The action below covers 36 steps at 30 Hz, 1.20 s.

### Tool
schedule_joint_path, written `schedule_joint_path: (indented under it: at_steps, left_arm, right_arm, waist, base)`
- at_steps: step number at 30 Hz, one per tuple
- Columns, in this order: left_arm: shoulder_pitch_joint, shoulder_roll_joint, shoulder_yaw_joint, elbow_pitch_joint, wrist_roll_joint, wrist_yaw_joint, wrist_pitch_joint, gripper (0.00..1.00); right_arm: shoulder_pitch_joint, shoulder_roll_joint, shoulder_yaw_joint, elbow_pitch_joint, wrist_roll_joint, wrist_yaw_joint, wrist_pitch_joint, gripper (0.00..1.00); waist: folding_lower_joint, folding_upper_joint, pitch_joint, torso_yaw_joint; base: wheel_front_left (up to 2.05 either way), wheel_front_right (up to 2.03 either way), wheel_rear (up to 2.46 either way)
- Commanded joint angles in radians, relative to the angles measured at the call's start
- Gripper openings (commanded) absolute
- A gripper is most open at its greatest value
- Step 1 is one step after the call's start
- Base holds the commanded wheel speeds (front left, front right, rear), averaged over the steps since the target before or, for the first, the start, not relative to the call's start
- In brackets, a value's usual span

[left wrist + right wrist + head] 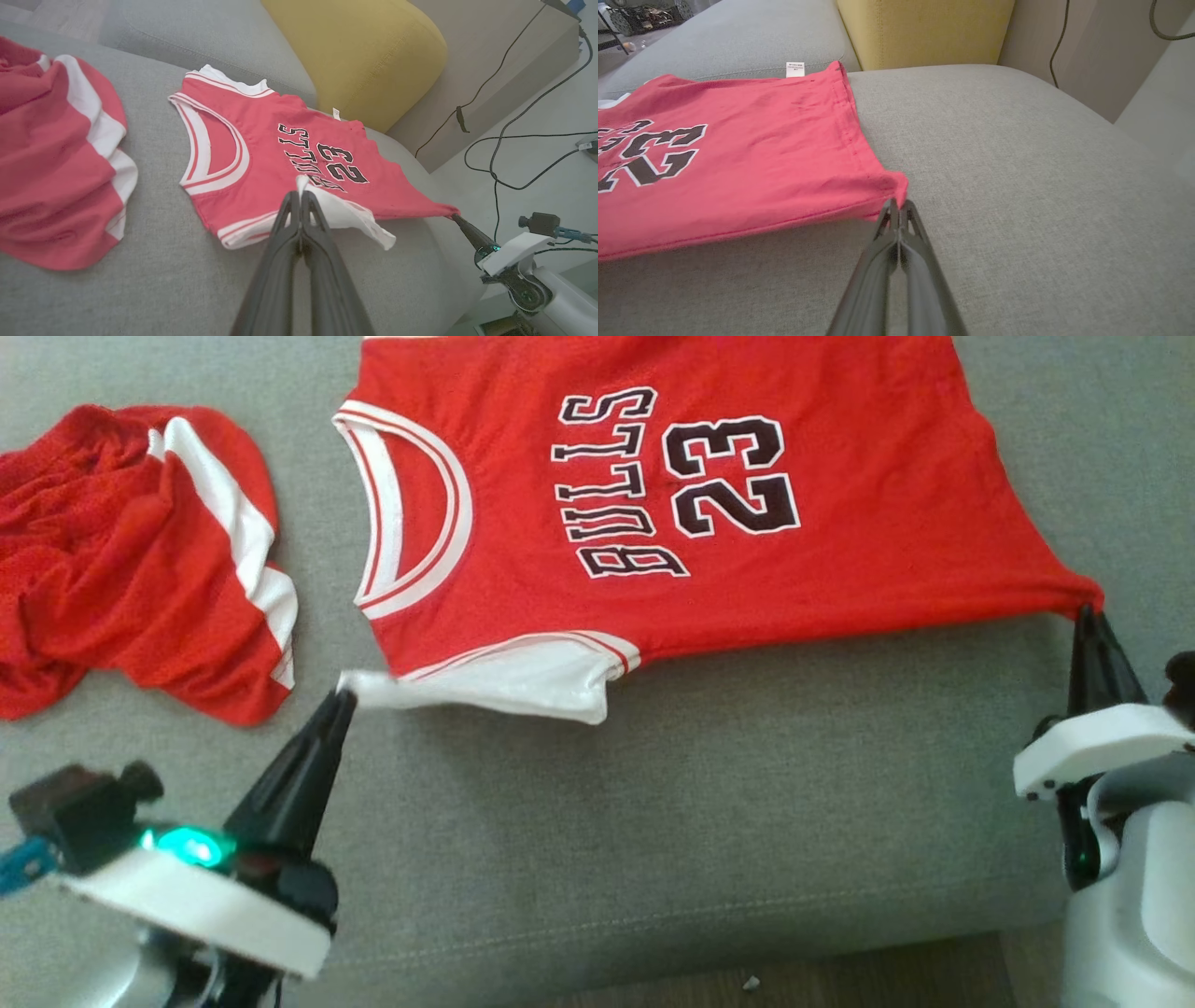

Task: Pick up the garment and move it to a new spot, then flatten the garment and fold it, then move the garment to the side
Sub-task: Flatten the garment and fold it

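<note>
So, the red Bulls jersey (859,560) is spread out print-side up across the grey sofa (653,821) seat, running from about the middle of the cushion toward the back edge. Its neck hole points to the robot's left and its hem to the right. It's mostly flat, with a few soft wrinkles around the number.

The left gripper (344,698) has its fingers clenched on the white armhole trim at the jersey's near left corner, and that flap of white fabric is pulled out toward the front edge of the seat. The right gripper (1086,612) is pinched tight on the near hem corner, which is drawn out into a little point. From the right wrist view that corner looks lifted just off the cushion at the fingers (909,219).

A second red garment (121,569) with white stripes lies crumpled toward the left end of the seat, apart from the jersey. A yellow cushion (369,51) sits against the sofa back behind the jersey's hem end, with a small white tag (795,69) sticking out at the far hem corner. Some black cables (514,140) trail on the floor past the right end of the sofa.
</note>
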Motion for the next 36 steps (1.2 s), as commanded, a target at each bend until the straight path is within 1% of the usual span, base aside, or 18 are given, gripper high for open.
schedule_joint_path:
  at_steps: [1,3,6,10,13,15,16,21,31,35,36]
  left_arm:
    - [-0.071,0.012,0.037,-0.007,0.01,-0.012,-0.003,0.0]
    - [-0.123,-0.007,0.03,0.043,0.031,-0.026,-0.001,0.0]
    - [-0.2,-0.047,0.027,0.125,0.072,-0.033,-0.007,0.0]
    - [-0.296,-0.107,0.032,0.222,0.107,-0.054,-0.015,0.0]
    - [-0.363,-0.136,0.043,0.286,0.145,-0.074,-0.02,0.0]
    - [-0.41,-0.143,0.042,0.323,0.188,-0.091,-0.022,0.0]
    - [-0.41,-0.143,0.042,0.323,0.188,-0.091,-0.022,0.0]
    - [-0.513,-0.181,0.071,0.386,0.268,-0.118,-0.026,0.0]
    - [-0.672,-0.231,0.038,0.547,0.381,-0.213,-0.027,0.0]
    - [-0.714,-0.26,0.069,0.572,0.432,-0.231,-0.027,0.0]
    - [-0.718,-0.274,0.095,0.57,0.459,-0.234,-0.027,0.0]
  right_arm:
    - [-0.026,-0.002,0.027,-0.044,0.021,0.003,0.003,0.0]
    - [-0.047,-0.002,0.039,-0.061,0.027,0.003,0.006,0.0]
    - [-0.087,-0.002,0.057,-0.064,0.043,0.003,0.014,0.0]
    - [-0.152,-0.007,0.06,-0.047,0.041,0.003,0.02,0.0]
    - [-0.199,-0.011,0.062,-0.023,0.036,0.003,0.021,0.0]
    - [-0.232,-0.015,0.061,-0.002,0.033,0.003,0.022,0.0]
    - [-0.232,-0.015,0.061,-0.002,0.033,0.003,0.022,0.0]
    - [-0.314,-0.014,0.04,0.053,0.014,0.003,0.02,0.0]
    - [-0.426,-0.005,-0.005,0.156,-0.026,0.003,-0.001,0.0]
    - [-0.456,-0.003,-0.023,0.185,-0.043,0.003,-0.036,0.0]
    - [-0.467,-0.003,-0.029,0.201,-0.05,0.003,-0.052,0.0]
  waist:
    - [0.0001,-0.0001,0.007,0.0]
    - [0.0001,-0.0001,0.016,0.001]
    - [0.0001,-0.0001,0.032,-0.001]
    - [0.0001,-0.0001,0.061,0.003]
    - [0.0001,-0.0001,0.082,0.008]
    - [0.0001,-0.0001,0.098,0.012]
    - [0.0001,-0.0001,0.098,0.012]
    - [0.0001,-0.0001,0.136,0.02]
    - [0.0001,-0.0001,0.199,0.019]
    - [0.0001,-0.0001,0.214,0.016]
    - [0.0001,-0.0001,0.218,0.014]
  base:
    - [0.0,0.0,0.0]
    - [0.0,0.0,0.0]
    - [0.0,0.0,0.0]
    - [0.0,0.0,0.0]
    - [0.0,0.0,0.0]
    - [0.0,0.0,0.0]
    - [0.0,0.0,0.0]
    - [0.0,0.0,0.0]
    - [0.0,0.0,0.0]
    - [0.0,0.0,0.0]
    - [0.0,0.0,0.0]
